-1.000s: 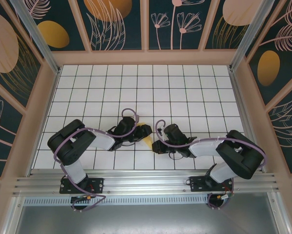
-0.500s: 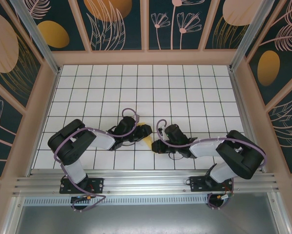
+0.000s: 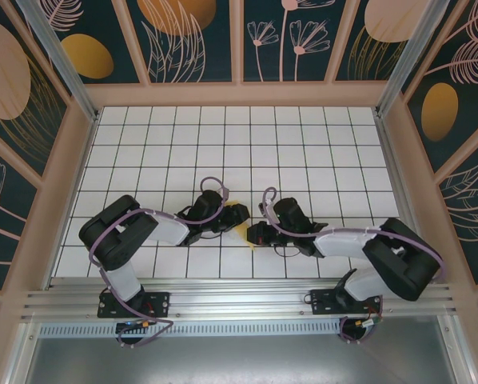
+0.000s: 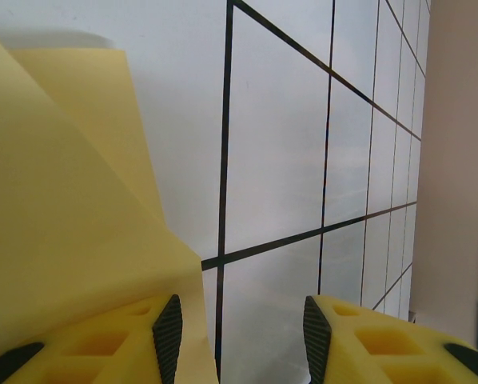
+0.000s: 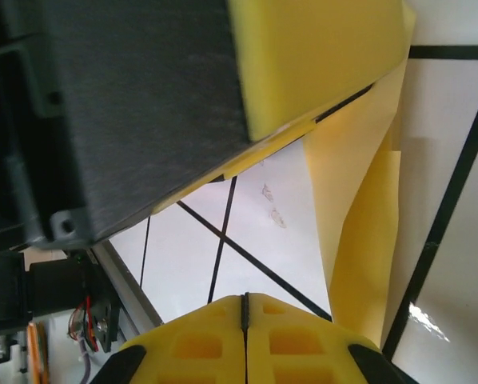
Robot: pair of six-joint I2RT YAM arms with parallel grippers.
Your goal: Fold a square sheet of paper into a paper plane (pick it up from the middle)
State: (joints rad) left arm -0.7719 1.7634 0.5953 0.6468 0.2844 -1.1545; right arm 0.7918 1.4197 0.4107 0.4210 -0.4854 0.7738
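The square sheet of paper (image 3: 243,230) is a small creased pale-yellow shape on the white tiles between my two grippers. In the left wrist view the paper (image 4: 63,200) stands folded at the left and lies behind my left finger (image 4: 103,344). The left gripper (image 4: 240,328) is open, with bare tile showing between its jaws. In the top view the left gripper (image 3: 237,214) sits on the paper's far-left side. The right gripper (image 3: 253,235) is at the paper's near-right edge. The right gripper (image 5: 245,300) is shut, pads together with nothing between them. The paper (image 5: 367,216) rises just right of it, under the left gripper's finger (image 5: 319,56).
The white grid table (image 3: 303,144) stretches back to the patterned rear wall. Dark side walls (image 3: 69,168) in pink frames close it in on the left and right. An aluminium rail (image 3: 239,302) runs along the near edge by the arm bases.
My right gripper has risen a little, and its wrist has turned. The left arm has stayed put.
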